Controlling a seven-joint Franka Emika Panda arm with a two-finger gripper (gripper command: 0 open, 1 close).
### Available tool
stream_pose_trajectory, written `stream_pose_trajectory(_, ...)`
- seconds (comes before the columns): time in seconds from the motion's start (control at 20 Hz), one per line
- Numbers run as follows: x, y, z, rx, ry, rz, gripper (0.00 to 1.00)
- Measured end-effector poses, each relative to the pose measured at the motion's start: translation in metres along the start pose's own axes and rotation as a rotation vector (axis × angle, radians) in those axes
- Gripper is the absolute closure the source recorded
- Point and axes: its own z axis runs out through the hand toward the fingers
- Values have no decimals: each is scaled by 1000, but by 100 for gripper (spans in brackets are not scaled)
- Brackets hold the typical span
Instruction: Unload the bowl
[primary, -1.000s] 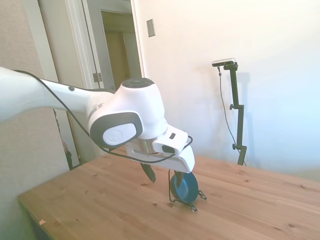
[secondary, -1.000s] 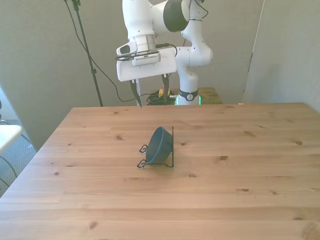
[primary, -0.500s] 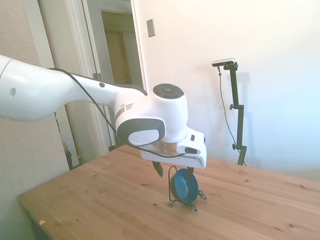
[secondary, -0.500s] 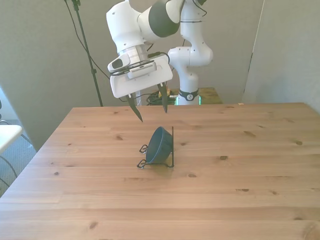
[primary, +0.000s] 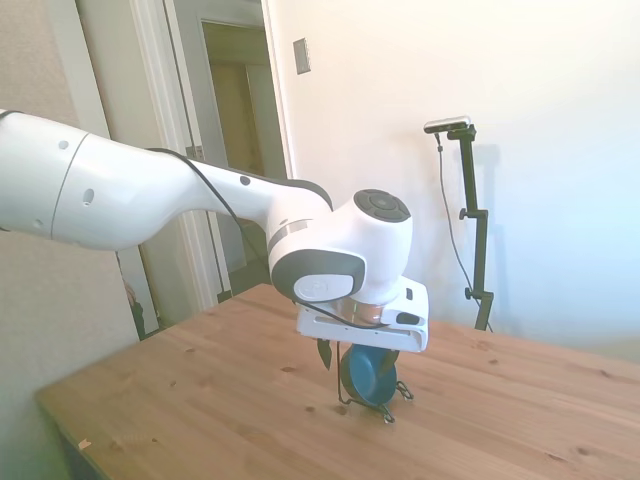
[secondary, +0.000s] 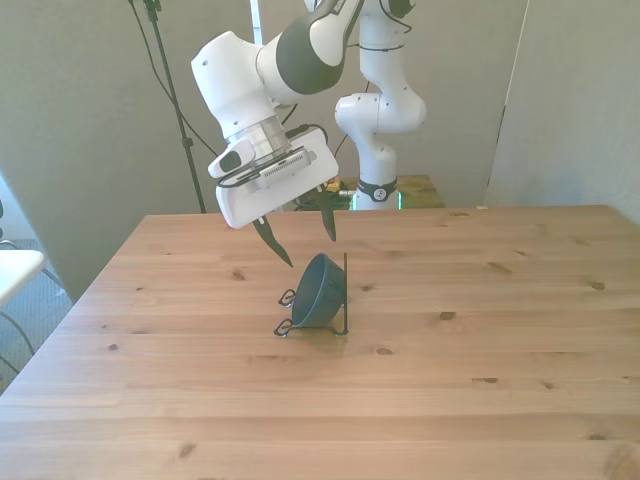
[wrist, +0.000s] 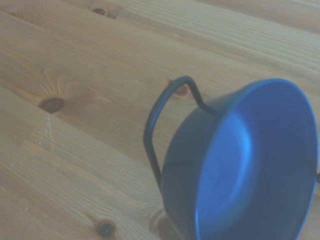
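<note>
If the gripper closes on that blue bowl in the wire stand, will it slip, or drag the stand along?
The bowl looks smooth and glossy, so it may slip. It leans on edge in the thin wire stand, which looks light and may shift or lift. The open gripper hovers above it.

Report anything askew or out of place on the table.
Nothing looks wrong. The bowl stands on edge in the wire stand, which is how the stand holds it. The open gripper hovers just above, touching neither. Table shows no spill or damage.
</note>
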Motion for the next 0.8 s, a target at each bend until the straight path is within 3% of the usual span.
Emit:
stream_pose_trajectory(0.05,1,2,1,8,-1,-6,100)
stream_pose_trajectory(0.8,21,-8,18,79,-109,-206,100)
